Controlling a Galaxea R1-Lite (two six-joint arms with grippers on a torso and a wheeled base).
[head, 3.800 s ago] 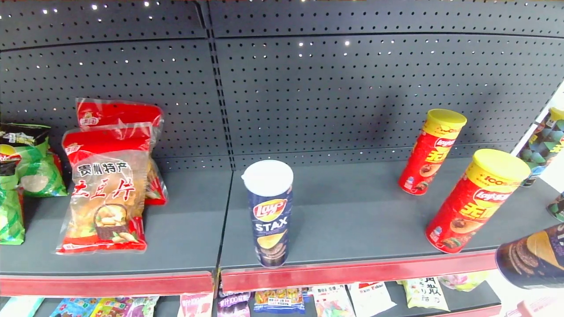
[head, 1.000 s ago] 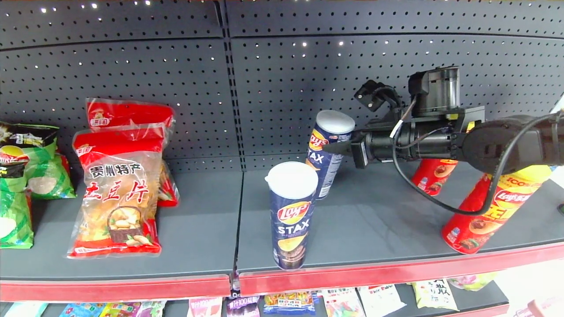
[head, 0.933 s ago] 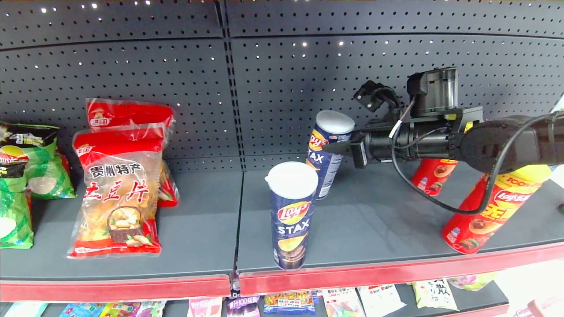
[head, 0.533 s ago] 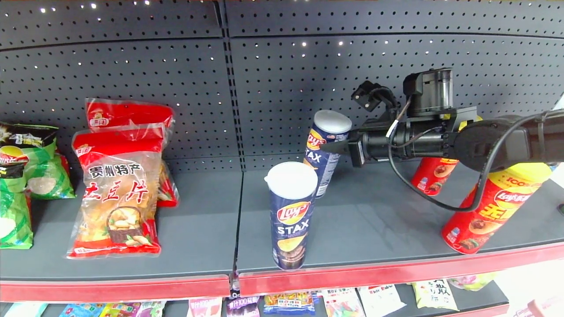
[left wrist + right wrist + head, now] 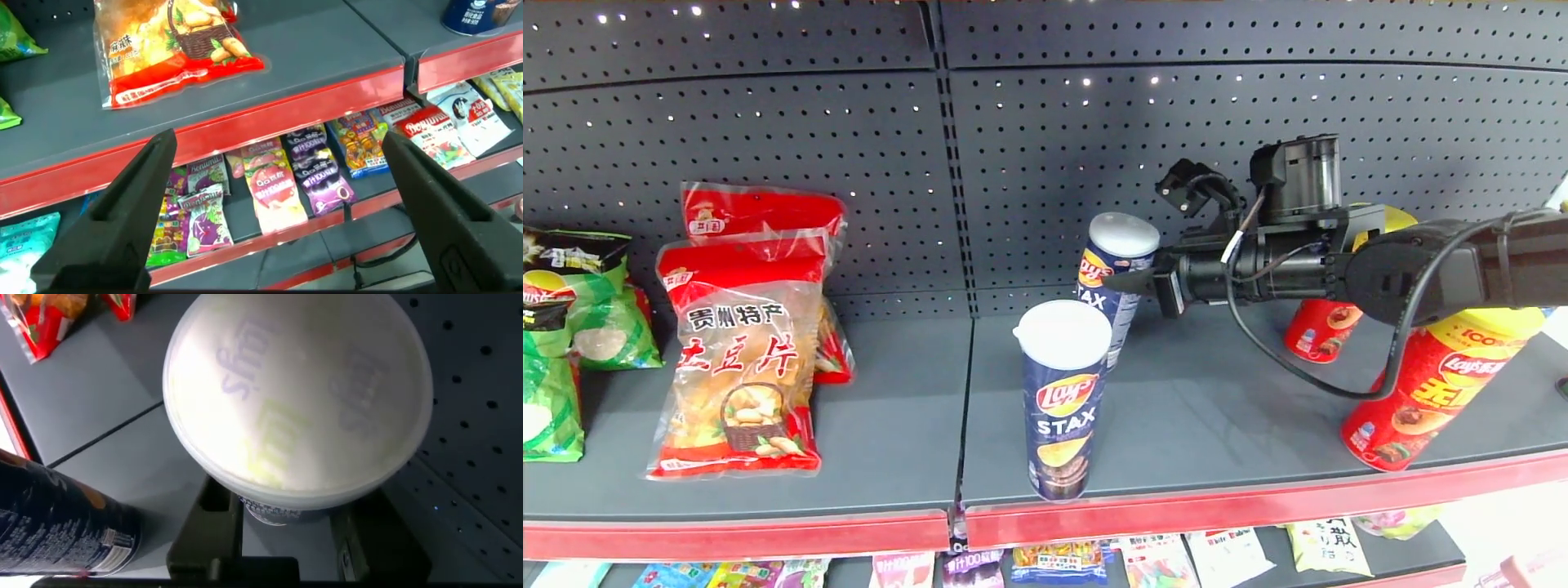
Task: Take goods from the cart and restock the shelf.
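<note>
Shelf (image 5: pixel 1217 416): two red cans (image 5: pixel 1429 392), two blue cans (image 5: pixel 1062 408); right hand (image 5: pixel 1131 282) holding one; left hand (image 5: pixel 278 139) wide.

Even, fairly bright light fell from above and in front. Pinpoints glinted through holes in the dark grey perforated metal back panel (image 5: pixel 768 131), and a faint soft shadow lay across the grey metal shelf (image 5: pixel 1217 408). The head view bowed at its edges and washed out white at its lower right corner. In the right wrist view the white plastic lid (image 5: pixel 298 400) of the dark blue cylindrical chip can (image 5: pixel 1104 273) was close and soft-focused. The black fingers (image 5: pixel 122 212) of the left end effector (image 5: pixel 278 137) looked blurred.
</note>
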